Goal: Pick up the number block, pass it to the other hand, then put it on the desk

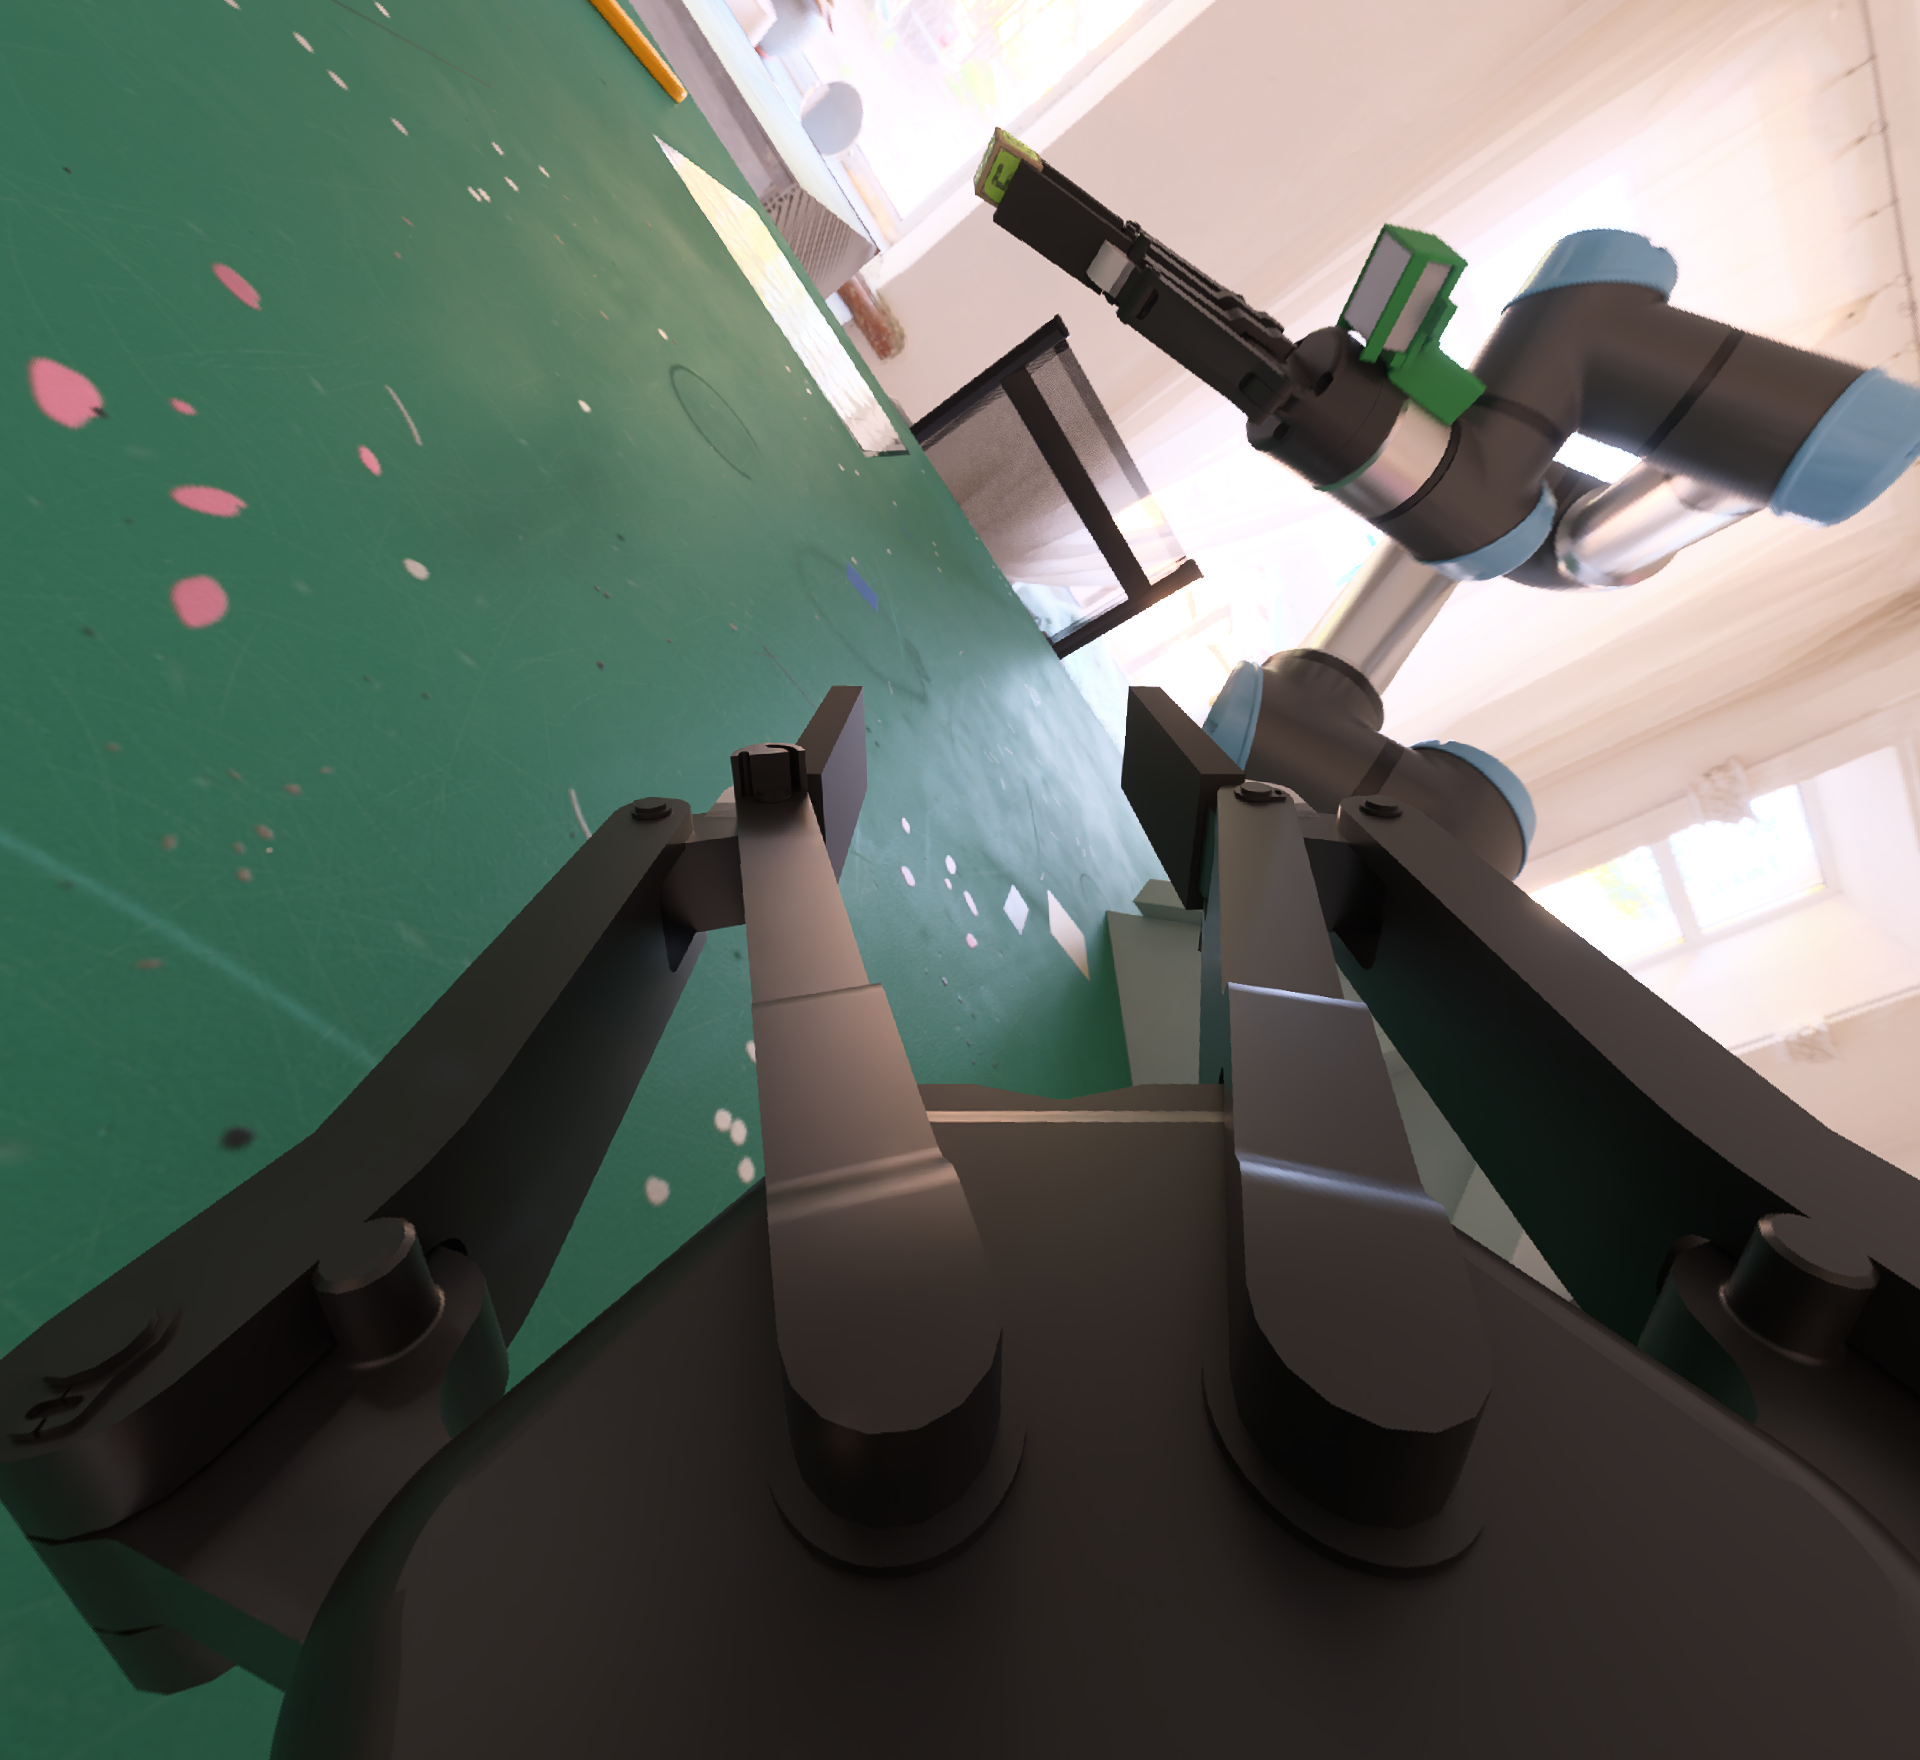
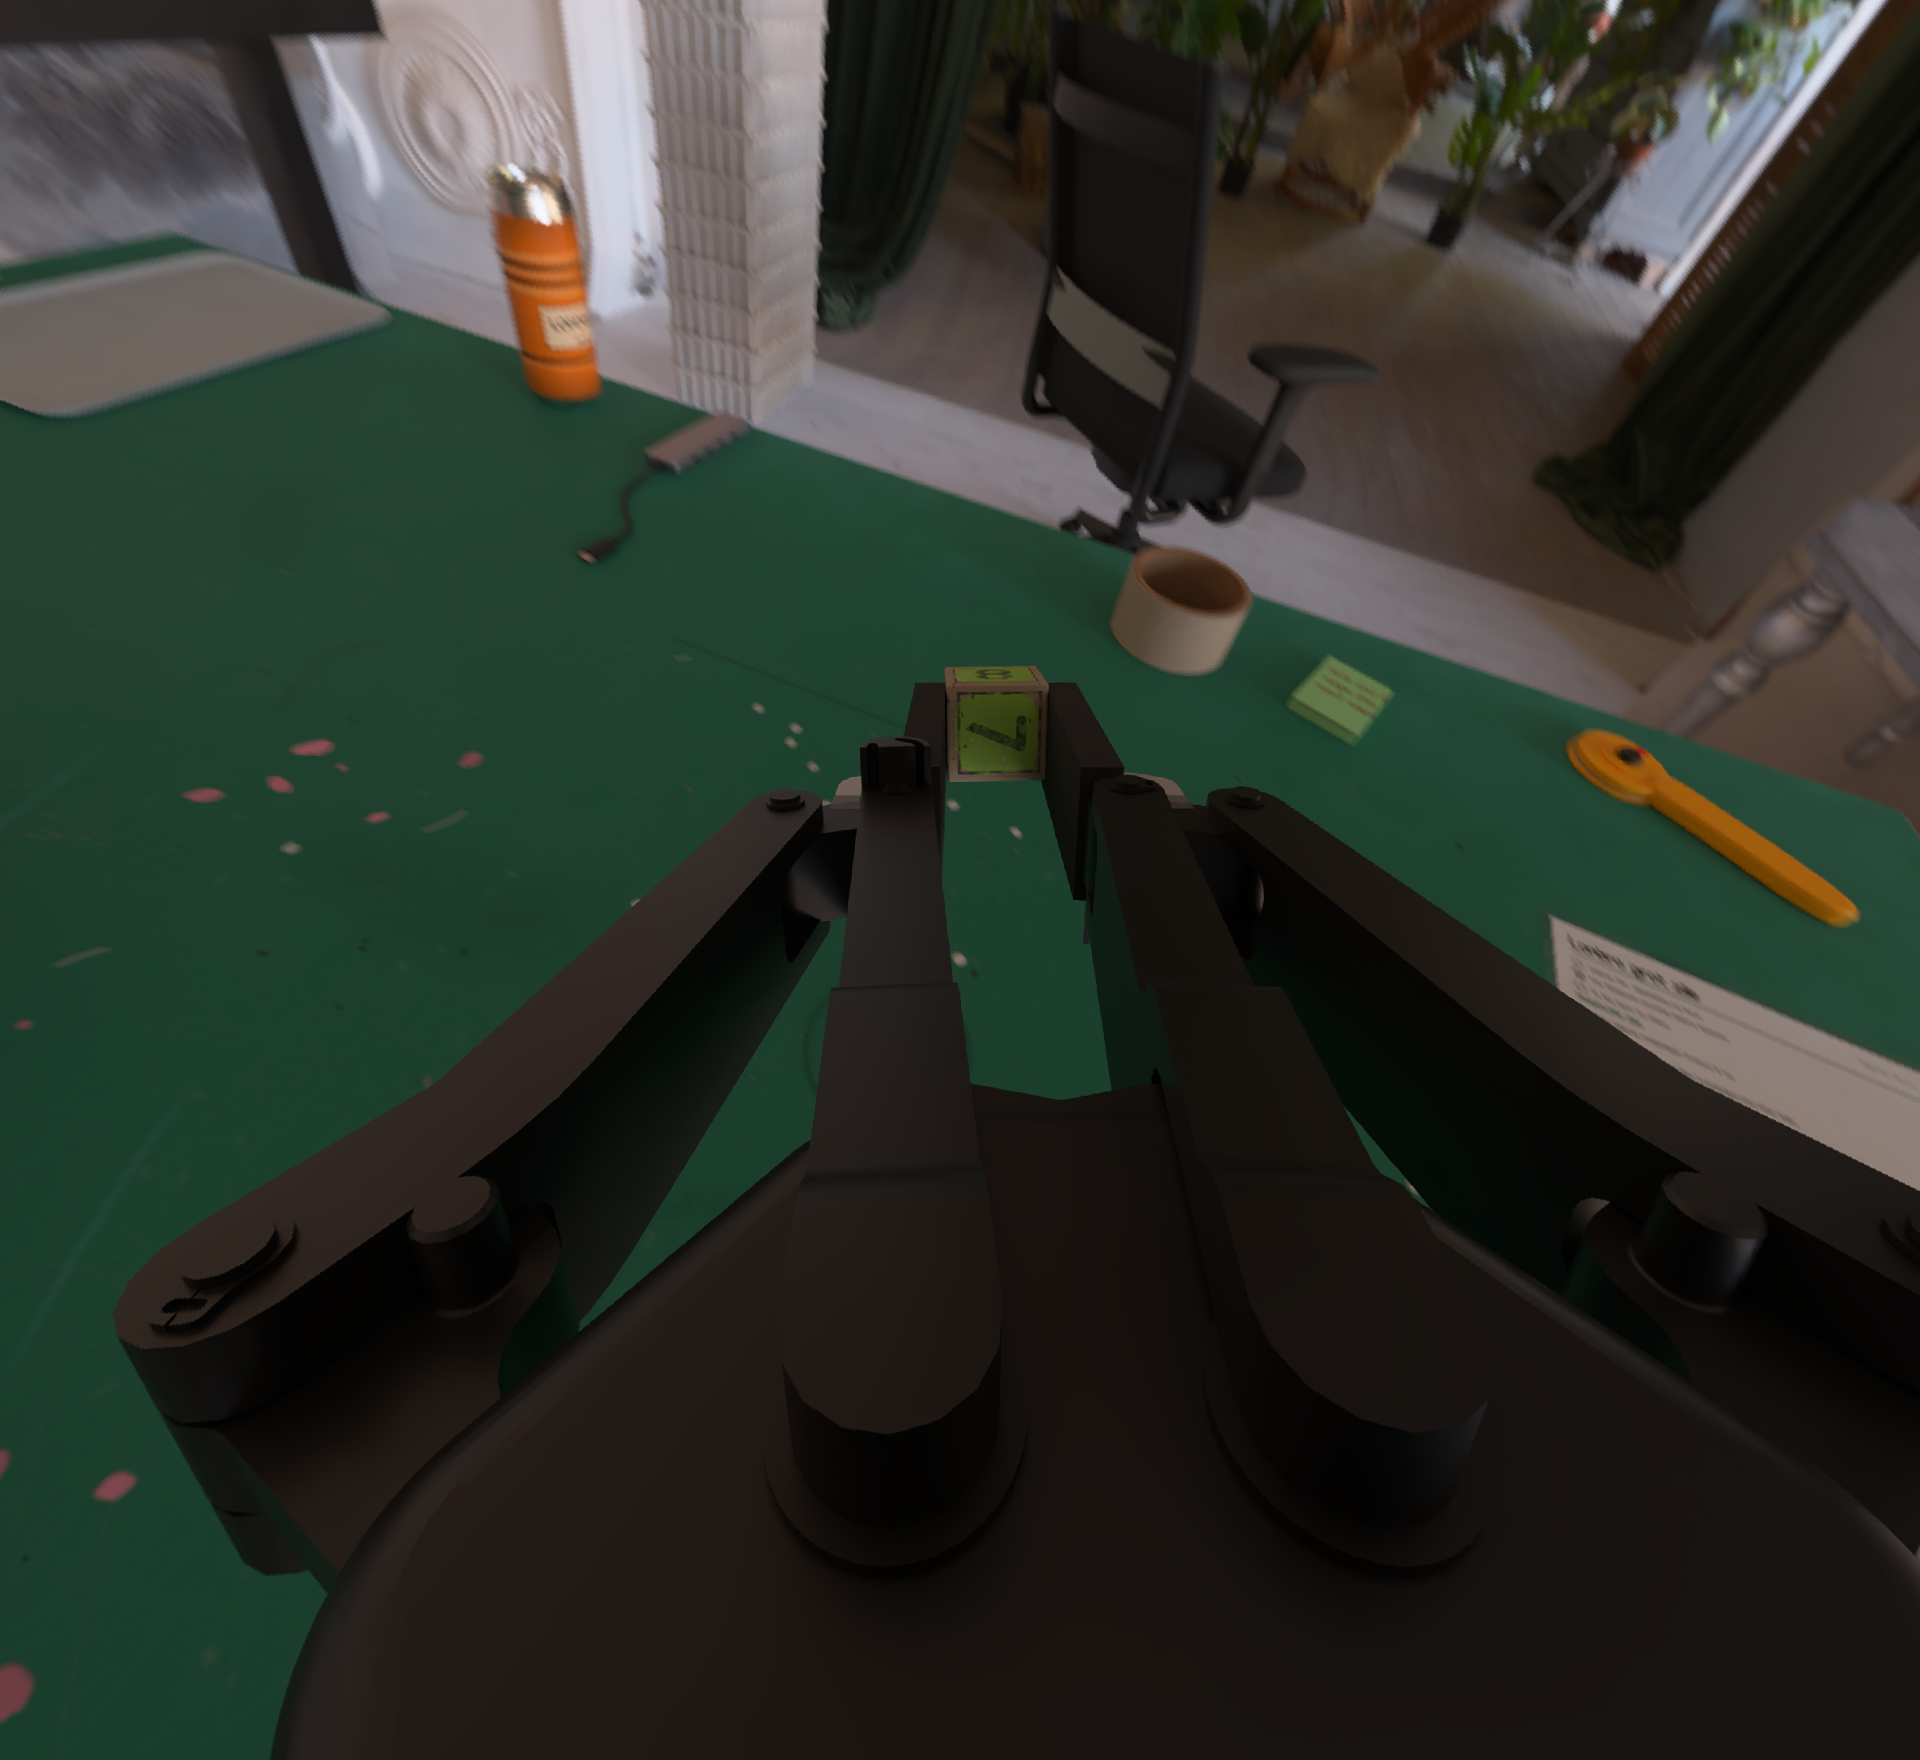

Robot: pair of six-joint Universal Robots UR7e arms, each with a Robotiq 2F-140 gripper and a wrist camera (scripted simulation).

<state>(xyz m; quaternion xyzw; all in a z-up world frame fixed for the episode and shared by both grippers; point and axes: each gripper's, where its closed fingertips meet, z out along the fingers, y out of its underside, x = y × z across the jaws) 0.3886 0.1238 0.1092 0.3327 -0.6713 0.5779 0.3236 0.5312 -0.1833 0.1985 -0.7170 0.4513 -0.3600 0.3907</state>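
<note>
Black linkage of the right gripper is filling the near field, its fingertips clenching the green number block above the green desk. Printed marks are showing on the block's faces. Ahead of the fingers, a tape roll is standing; rightward, a green sticky-note pad and an orange rotary cutter are lying, and a printed sheet is running off frame. Far left, a labelled orange bottle is blurring. The left gripper is hanging released, holding nothing, away from the block.
</note>
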